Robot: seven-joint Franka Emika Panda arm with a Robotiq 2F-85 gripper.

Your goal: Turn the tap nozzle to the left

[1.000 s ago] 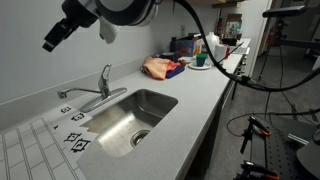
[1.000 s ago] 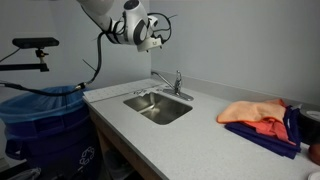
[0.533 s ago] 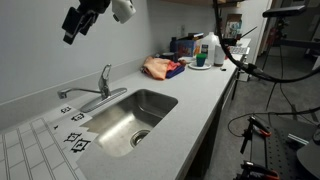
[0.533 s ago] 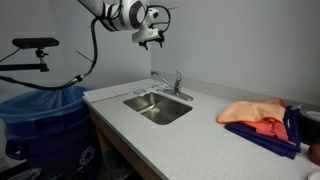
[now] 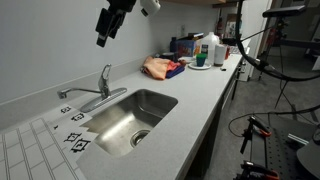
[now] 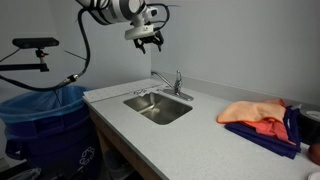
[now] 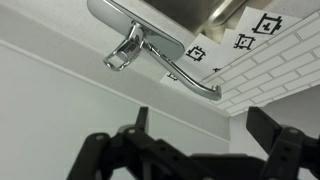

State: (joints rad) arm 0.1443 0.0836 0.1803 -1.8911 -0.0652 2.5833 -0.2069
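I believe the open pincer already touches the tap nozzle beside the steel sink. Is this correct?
No, it touches nothing. In both exterior views the open pincer hangs in the air high above the tap nozzle beside the steel sink.

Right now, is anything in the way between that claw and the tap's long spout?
Nothing visible. The gripper hangs open high above the tap nozzle, with only air between them. The upright lever handle stands at the nozzle's base.
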